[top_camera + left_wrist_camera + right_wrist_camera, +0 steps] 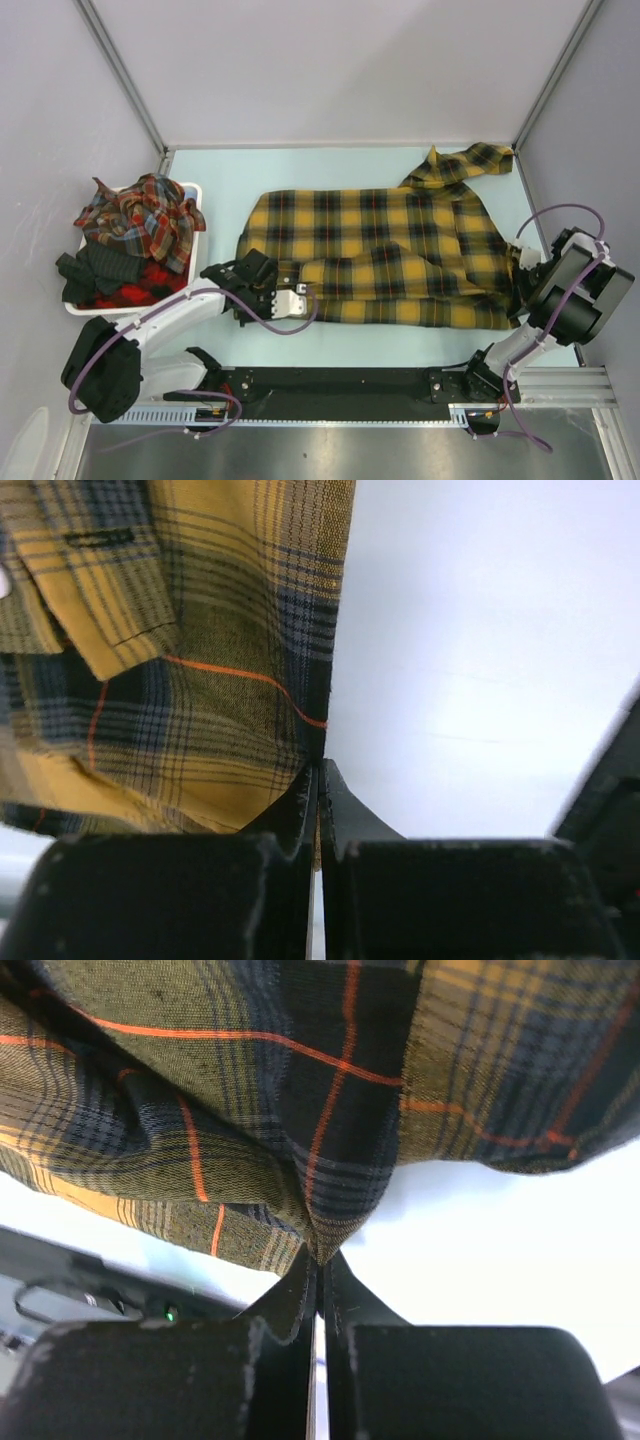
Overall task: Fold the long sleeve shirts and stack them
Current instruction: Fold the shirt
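The mustard-yellow plaid shirt lies spread across the table, one sleeve trailing to the far right corner. My left gripper is shut on the shirt's left edge; in the left wrist view the cloth hangs from the closed gripper. My right gripper is shut on the shirt's right edge; in the right wrist view the gripper pinches a fold of the cloth. Red-toned plaid shirts lie heaped in the basket at the left.
A white basket stands at the table's left edge, holding the heaped shirts and a dark garment. Grey walls close in the back and sides. A black rail runs along the near edge between the arm bases.
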`<state>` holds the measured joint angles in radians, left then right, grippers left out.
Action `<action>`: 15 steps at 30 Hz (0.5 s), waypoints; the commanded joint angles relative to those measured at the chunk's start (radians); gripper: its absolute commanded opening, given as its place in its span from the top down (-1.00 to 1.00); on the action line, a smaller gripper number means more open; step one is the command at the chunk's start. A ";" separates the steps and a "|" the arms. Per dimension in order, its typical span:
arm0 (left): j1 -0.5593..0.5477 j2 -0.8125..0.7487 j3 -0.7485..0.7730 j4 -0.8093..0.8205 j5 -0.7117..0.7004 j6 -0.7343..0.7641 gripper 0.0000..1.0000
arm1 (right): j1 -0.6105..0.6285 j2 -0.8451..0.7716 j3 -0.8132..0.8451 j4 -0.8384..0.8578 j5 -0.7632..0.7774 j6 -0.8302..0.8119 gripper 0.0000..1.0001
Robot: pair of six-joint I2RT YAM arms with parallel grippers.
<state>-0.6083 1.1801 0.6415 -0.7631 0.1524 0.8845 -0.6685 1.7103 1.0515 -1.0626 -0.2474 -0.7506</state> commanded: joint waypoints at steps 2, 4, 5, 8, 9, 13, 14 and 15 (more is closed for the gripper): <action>-0.018 -0.053 -0.005 -0.171 0.092 0.041 0.82 | -0.022 -0.084 -0.074 -0.123 0.108 -0.148 0.95; -0.010 -0.051 0.029 -0.199 0.098 0.041 0.37 | -0.026 -0.083 -0.010 -0.169 0.080 -0.171 0.13; -0.001 -0.050 0.079 -0.221 0.128 0.042 0.07 | -0.029 -0.084 0.028 -0.201 0.059 -0.171 -0.24; 0.060 -0.014 0.214 -0.229 0.202 0.036 -0.23 | -0.007 -0.054 0.221 -0.214 -0.050 -0.133 -0.37; 0.089 0.027 0.251 -0.228 0.217 0.016 -0.26 | 0.036 -0.037 0.323 -0.202 -0.091 -0.103 -0.36; 0.201 0.183 0.452 -0.125 0.291 -0.146 -0.39 | 0.150 0.081 0.531 -0.041 -0.191 0.095 -0.34; 0.226 0.217 0.534 -0.060 0.302 -0.195 -0.40 | 0.171 0.147 0.568 -0.007 -0.219 0.190 -0.29; 0.272 0.260 0.579 -0.032 0.312 -0.270 -0.40 | 0.216 0.181 0.603 0.030 -0.227 0.233 -0.29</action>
<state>-0.4492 1.3144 1.0325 -0.9531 0.3538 0.8246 -0.5652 1.7565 1.5204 -1.1774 -0.3428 -0.7471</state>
